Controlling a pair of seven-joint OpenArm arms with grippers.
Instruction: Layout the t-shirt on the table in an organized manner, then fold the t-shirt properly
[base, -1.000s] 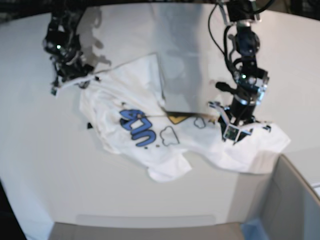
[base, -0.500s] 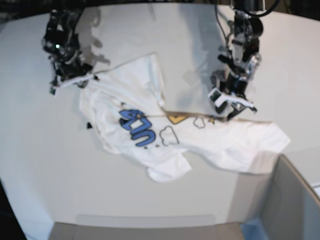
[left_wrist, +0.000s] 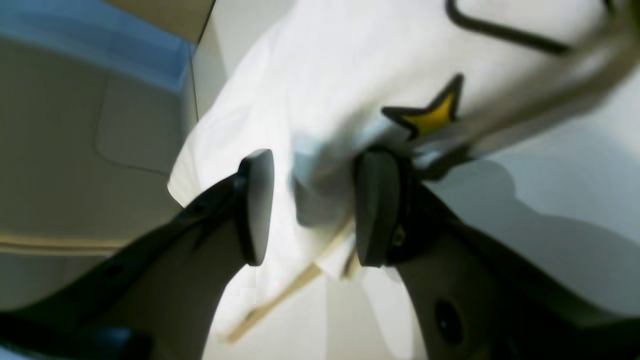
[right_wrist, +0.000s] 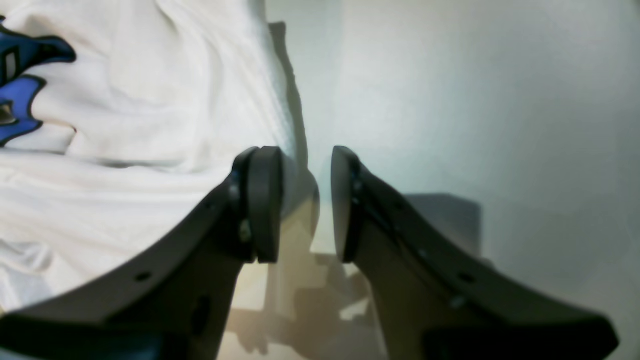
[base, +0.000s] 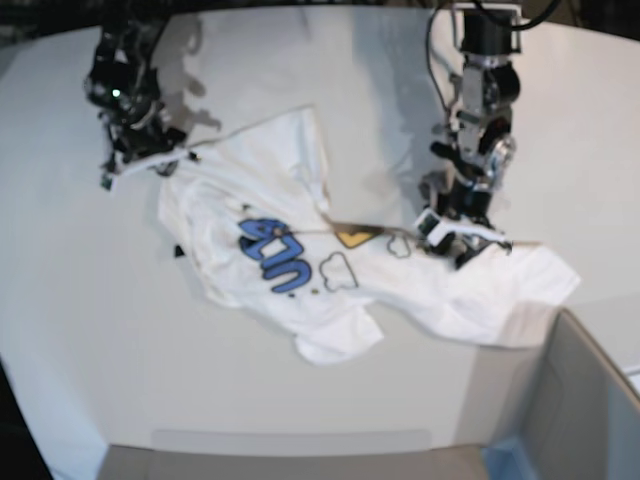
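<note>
A: White t-shirt (base: 330, 270) crumpled mid-table (base: 80, 300), blue lettering up.
B: Left gripper (left_wrist: 312, 205)?
A: Fingers apart, hem fold between them, just touching one pad.
B: Right gripper (right_wrist: 305, 200)?
A: Fingers part open, not holding the cloth.

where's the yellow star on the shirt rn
In the left wrist view, the yellow star sits upper right on the t-shirt, just above the left gripper.
</note>
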